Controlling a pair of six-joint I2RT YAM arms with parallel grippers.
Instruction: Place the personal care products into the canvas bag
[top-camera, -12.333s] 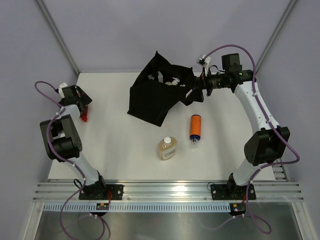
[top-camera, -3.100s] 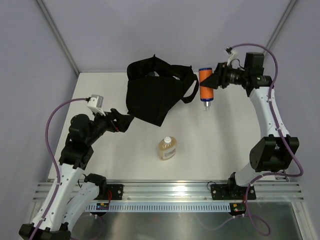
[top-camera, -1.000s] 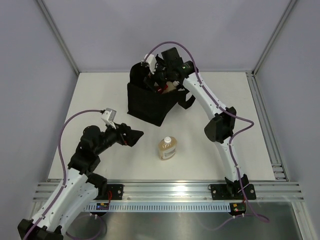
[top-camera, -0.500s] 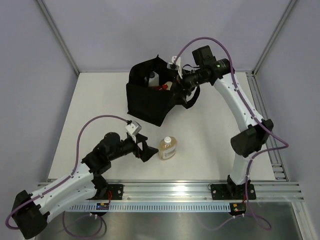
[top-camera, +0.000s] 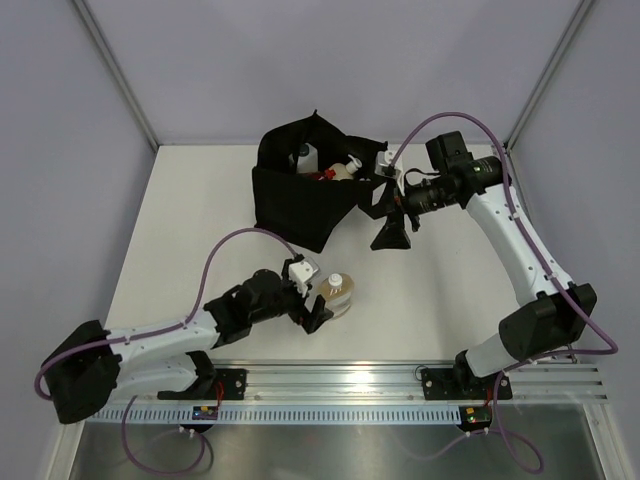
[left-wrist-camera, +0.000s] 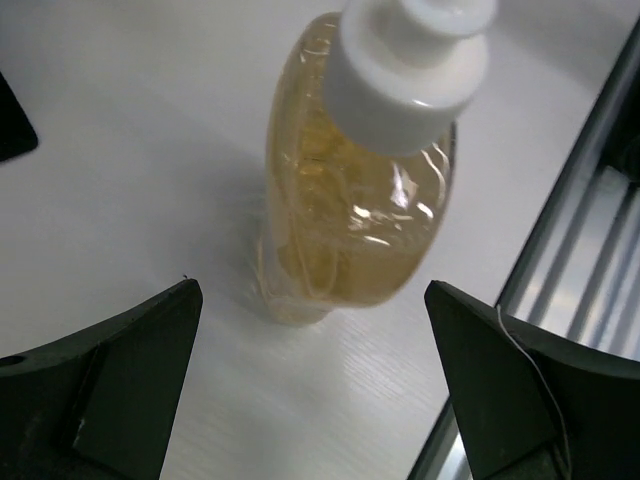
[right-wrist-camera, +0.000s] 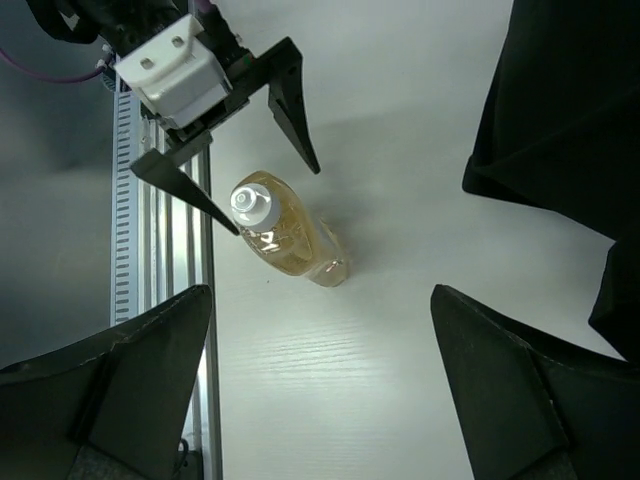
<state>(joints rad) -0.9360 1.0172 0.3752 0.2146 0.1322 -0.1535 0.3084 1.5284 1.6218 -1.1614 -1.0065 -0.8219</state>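
A squat amber-liquid bottle (top-camera: 337, 298) with a white cap stands on the table near the front edge. My left gripper (top-camera: 311, 304) is open just left of it. In the left wrist view the bottle (left-wrist-camera: 355, 190) fills the space ahead of the open gripper (left-wrist-camera: 315, 400), untouched. The black canvas bag (top-camera: 298, 198) stands open at the back, with a white bottle (top-camera: 303, 155), a red item (top-camera: 322, 175) and a pale bottle (top-camera: 346, 170) inside. My right gripper (top-camera: 388, 228) hangs open and empty right of the bag. The right wrist view shows the bottle (right-wrist-camera: 292, 240), my left gripper (right-wrist-camera: 276, 200) and the bag (right-wrist-camera: 570, 120).
The bag's loop handle (top-camera: 376, 196) droops on the table beside my right gripper. A metal rail (top-camera: 340, 381) runs along the table's near edge, close in front of the amber bottle. Grey walls close off the back and sides.
My right gripper has pulled out of the bag and moved right, empty and open. My left arm has swung forward and right, bringing its open gripper up to the amber bottle.
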